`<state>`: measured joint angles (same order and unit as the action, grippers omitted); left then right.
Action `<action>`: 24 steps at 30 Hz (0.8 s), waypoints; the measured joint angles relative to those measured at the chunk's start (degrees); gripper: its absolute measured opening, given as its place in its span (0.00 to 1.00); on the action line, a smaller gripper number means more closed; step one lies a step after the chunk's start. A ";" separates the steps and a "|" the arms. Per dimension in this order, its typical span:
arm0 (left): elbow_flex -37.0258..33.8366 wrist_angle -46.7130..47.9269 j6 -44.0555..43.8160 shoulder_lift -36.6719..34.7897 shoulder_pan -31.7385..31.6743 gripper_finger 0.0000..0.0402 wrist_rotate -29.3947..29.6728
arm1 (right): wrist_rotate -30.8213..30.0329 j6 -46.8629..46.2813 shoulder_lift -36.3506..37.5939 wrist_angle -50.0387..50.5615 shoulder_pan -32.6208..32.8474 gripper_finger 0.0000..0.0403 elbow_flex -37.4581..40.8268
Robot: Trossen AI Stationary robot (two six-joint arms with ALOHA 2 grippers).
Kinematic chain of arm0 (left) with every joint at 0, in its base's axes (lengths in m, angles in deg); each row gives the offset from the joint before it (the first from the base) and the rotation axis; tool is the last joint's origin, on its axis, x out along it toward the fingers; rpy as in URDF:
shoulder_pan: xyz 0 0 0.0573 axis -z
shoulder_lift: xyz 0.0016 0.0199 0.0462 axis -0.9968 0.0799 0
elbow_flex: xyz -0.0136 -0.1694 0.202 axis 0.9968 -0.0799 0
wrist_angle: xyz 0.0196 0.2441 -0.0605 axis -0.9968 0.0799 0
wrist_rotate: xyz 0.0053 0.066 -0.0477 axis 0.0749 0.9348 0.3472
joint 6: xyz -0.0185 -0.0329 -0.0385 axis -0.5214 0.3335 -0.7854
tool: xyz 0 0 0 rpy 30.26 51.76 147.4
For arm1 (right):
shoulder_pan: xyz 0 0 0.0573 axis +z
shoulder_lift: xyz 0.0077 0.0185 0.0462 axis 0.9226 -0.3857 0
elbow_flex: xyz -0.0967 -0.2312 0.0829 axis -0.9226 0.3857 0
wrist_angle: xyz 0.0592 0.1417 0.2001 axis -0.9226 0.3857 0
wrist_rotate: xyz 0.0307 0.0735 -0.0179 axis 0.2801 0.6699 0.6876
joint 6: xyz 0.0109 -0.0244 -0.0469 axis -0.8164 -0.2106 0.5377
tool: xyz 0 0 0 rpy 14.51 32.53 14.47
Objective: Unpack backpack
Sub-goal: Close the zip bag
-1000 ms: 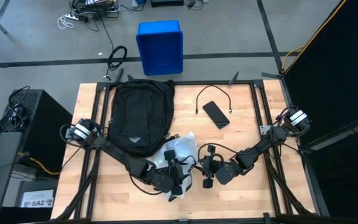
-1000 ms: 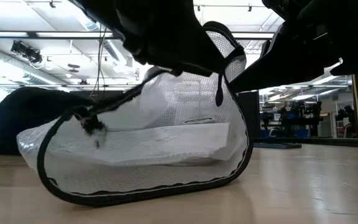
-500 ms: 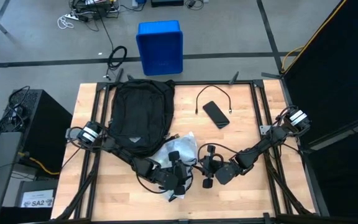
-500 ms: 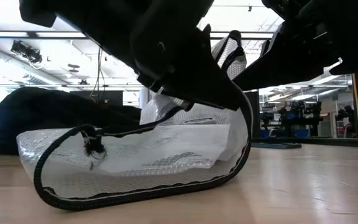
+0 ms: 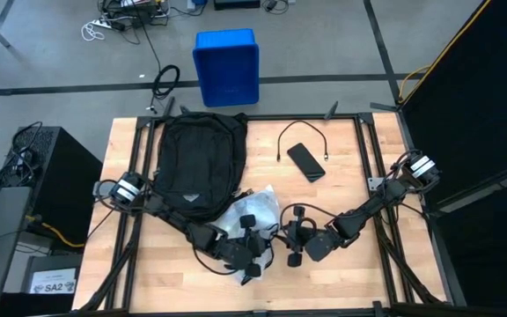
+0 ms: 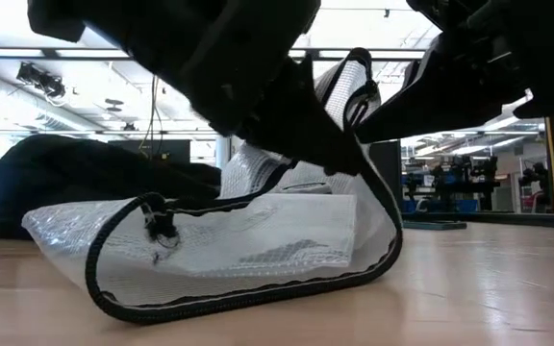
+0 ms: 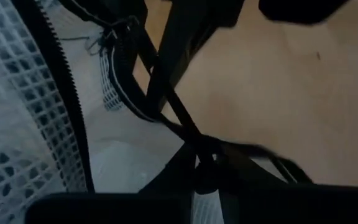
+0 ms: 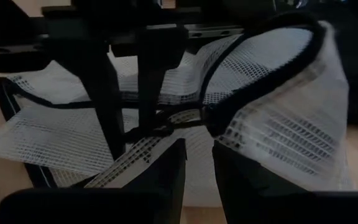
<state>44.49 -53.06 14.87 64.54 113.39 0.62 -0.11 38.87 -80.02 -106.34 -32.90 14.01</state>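
The backpack (image 5: pixel 196 165) lies flat on the wooden table (image 5: pixel 341 273), toward the far left part of it, its rounded top pointing away from the arms. Just beside the backpack's near right corner sits a white mesh pouch (image 5: pixel 252 211) with a black zipper edge; in the low view the pouch (image 6: pixel 248 240) rests on the table with one end lifted. The left gripper (image 5: pixel 252 255) is at the near side of the pouch, its fingers pressed together on the thin black zipper pull cord (image 7: pixel 179 118). The right gripper (image 5: pixel 294 236) is just right of the pouch, on the side away from the backpack, its fingers (image 8: pixel 166 168) pinching the pouch's mesh edge near the black trim. Well to the right of the backpack's top, a dark phone (image 5: pixel 305 161) lies on the table with a thin black cable (image 5: pixel 299 132) curving beside it. Beyond the backpack's far end, off the table, a blue bin (image 5: pixel 227 66) stands on the floor.
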 joint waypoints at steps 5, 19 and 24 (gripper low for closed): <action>-0.02 3.48 -0.18 -1.64 2.64 0.01 -0.93 | 0.00 2.57 0.00 0.20 1.98 0.14 0.00; -0.02 11.03 -0.02 -12.53 11.56 0.00 0.12 | -3.90 12.47 0.04 0.23 8.11 0.22 -6.22; -0.02 11.12 1.40 -14.44 11.90 0.00 2.22 | -1.89 17.74 -3.54 -0.02 7.81 0.32 -11.34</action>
<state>44.47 -41.94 16.27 50.10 125.29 2.84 -2.00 56.61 -83.56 -106.36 -25.09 2.67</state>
